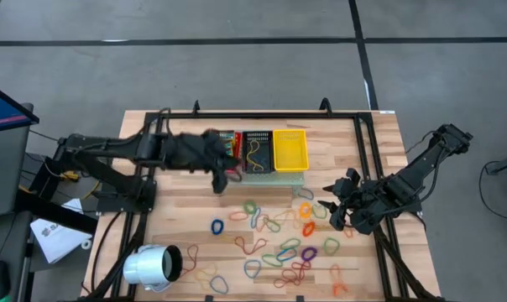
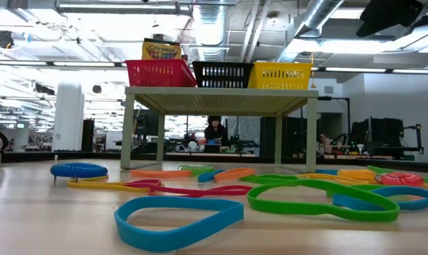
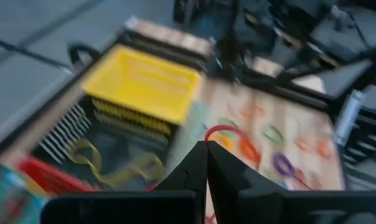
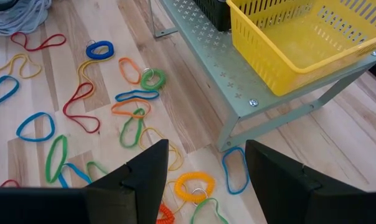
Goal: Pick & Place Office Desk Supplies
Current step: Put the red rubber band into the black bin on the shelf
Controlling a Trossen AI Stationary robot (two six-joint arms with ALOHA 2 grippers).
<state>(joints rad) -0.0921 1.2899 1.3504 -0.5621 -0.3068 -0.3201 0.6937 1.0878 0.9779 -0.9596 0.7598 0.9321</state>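
Note:
Many coloured rubber-band loops [image 1: 279, 243] lie flat on the wooden table in front of a low stand. My left gripper [image 1: 229, 173] hangs over the stand's near edge, by the red basket [image 1: 228, 141] and the black basket [image 1: 257, 151]. It is shut on a red band [image 3: 220, 130]. A yellow band [image 3: 122, 167] lies in the black basket. A green-yellow printed packet [image 2: 161, 49] stands in the red basket. My right gripper [image 1: 331, 210] is open, high over the bands at the table's right, touching nothing. My left gripper [image 3: 206, 152] pinches a red rubber band between its two shut fingers. A short arc of the loop [image 3: 214, 129] sticks out just past the fingertips. The band is lifted clear of the table. The rest of the loop is hidden behind the fingers.
The pale green metal stand [image 4: 235, 81] carries the red, black and yellow baskets [image 1: 290, 149] in a row. A large white cylinder [image 1: 153, 267] lies at the table's near left. Black frame rails [image 1: 367, 143] run along the table's edges. A person [image 2: 215, 131] sits far behind the table.

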